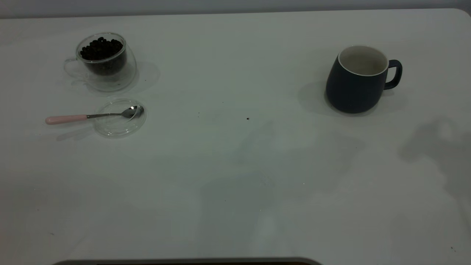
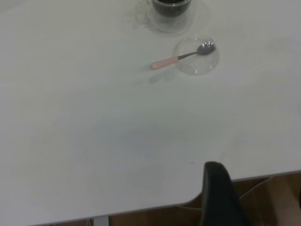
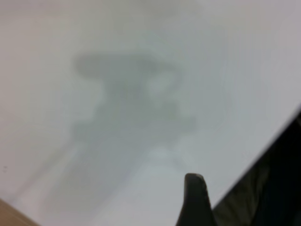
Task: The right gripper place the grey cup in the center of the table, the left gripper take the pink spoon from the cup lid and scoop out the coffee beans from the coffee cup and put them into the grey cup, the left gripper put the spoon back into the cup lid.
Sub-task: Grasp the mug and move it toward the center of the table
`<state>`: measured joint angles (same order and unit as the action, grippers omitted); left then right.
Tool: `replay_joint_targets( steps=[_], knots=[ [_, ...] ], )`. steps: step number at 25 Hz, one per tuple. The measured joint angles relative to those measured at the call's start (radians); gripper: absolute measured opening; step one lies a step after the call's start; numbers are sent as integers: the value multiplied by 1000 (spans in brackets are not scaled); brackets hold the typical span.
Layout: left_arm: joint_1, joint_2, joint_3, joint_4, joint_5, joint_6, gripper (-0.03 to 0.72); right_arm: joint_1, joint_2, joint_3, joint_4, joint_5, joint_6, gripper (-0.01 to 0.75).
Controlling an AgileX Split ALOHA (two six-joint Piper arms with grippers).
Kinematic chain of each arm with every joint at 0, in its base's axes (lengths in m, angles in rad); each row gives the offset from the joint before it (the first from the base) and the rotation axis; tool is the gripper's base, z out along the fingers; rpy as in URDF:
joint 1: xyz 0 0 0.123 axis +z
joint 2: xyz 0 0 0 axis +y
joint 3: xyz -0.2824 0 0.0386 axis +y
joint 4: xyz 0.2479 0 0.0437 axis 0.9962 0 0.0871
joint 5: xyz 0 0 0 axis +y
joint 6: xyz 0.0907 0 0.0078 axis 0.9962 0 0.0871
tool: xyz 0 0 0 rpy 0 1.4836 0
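A: Two grippers, and neither shows enough to read. The left gripper (image 2: 221, 197) appears in its own wrist view only as one dark finger at the table's near edge; whether its fingers are apart or together, I cannot tell. The same goes for the right gripper (image 3: 195, 200), a single dark tip above the bare table (image 1: 235, 165) with its own shadow spread beneath.

B: So nothing is held?

A: Nothing that I can see. Neither arm shows in the exterior view, only a shadow on the table to the right of the grey cup (image 1: 358, 79).

B: Take that cup as the landmark. Where is everything?

A: The grey cup stands upright, white inside and apparently empty, handle turned away from the other things. Well apart from it, across the table's middle, stands the coffee cup (image 1: 104, 60) with its coffee beans (image 1: 101, 48). Just beside that glass cup, nearer the camera, lies the cup lid (image 1: 119, 127), with the pink spoon (image 1: 90, 117) resting bowl in the lid and handle pointing away from the grey cup.

B: Which step, then?

A: I judge the first, not yet begun: the grey cup is off to the side, not at the centre. The next move calls for the right gripper to reach it, grip its rim or handle, and set it between its present spot and the glass cup.
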<state>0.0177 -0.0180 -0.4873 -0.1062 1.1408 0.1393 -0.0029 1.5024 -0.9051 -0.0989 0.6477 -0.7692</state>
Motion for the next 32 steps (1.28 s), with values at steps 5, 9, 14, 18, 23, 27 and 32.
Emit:
replay_joint_targets(
  steps=[5, 9, 14, 18, 23, 27, 32],
  knots=[
    [0, 0, 0, 0, 0, 0, 461, 0, 163, -7, 50, -165, -182, 588],
    [0, 0, 0, 0, 0, 0, 461, 10, 281, -10, 54, -303, -228, 588],
    [0, 0, 0, 0, 0, -1, 461, 50, 449, -111, 54, -323, -254, 588],
    [0, 0, 0, 0, 0, -1, 461, 70, 581, -247, 54, -256, -259, 588],
    [0, 0, 0, 0, 0, -1, 461, 87, 690, -370, 54, -215, -294, 588],
    [0, 0, 0, 0, 0, -2, 461, 104, 760, -450, 54, -213, -311, 588],
    [0, 0, 0, 0, 0, -3, 461, 124, 815, -503, 54, -206, -332, 588]
  ],
)
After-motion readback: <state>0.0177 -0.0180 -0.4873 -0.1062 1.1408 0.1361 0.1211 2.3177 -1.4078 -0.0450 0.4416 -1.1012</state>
